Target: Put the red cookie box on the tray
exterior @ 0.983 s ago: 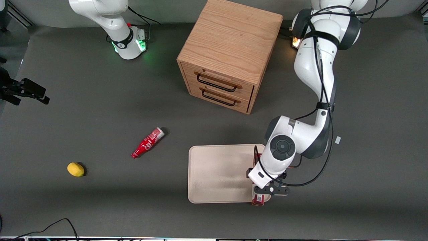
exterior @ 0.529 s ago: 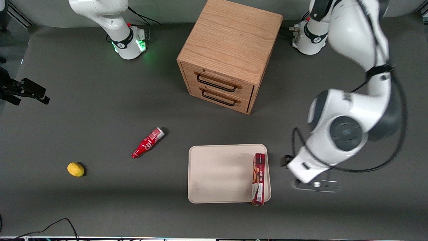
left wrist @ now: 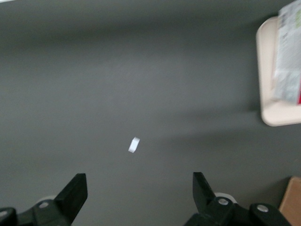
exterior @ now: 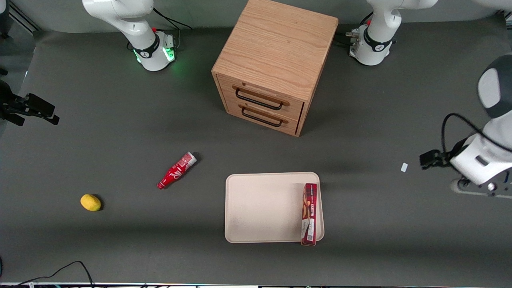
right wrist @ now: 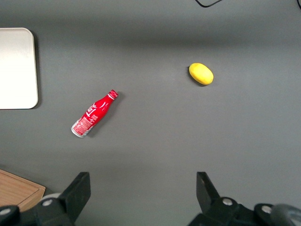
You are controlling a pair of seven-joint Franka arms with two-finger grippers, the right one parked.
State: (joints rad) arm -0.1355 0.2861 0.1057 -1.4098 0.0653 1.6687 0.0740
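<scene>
From my remote station, I see the red cookie box (exterior: 309, 214) lying flat on the tray (exterior: 260, 208), along the tray edge that faces the working arm's end of the table. Its end nearest the front camera juts slightly over the tray's rim. The rest of the tray's pale surface is bare.

The gripper (left wrist: 139, 190) hangs well apart from the tray, out toward the working arm's end of the table, over the dark grey table (exterior: 120, 240). In the left wrist view its two black fingers (left wrist: 75, 193) stand wide apart with nothing between them. A small white scrap (exterior: 404, 167) lies on the table just beside the gripper; the wrist camera looks down on it between the spread fingers.

A wooden drawer cabinet (exterior: 276, 64) with two black handles stands farther from the front camera than the tray. Toward the parked arm's end of the table, a small red bottle (exterior: 177, 170) lies on its side, and a yellow lemon-like fruit (exterior: 90, 202) sits farther out still, well apart from the bottle. I cannot read the print on the box from here.
</scene>
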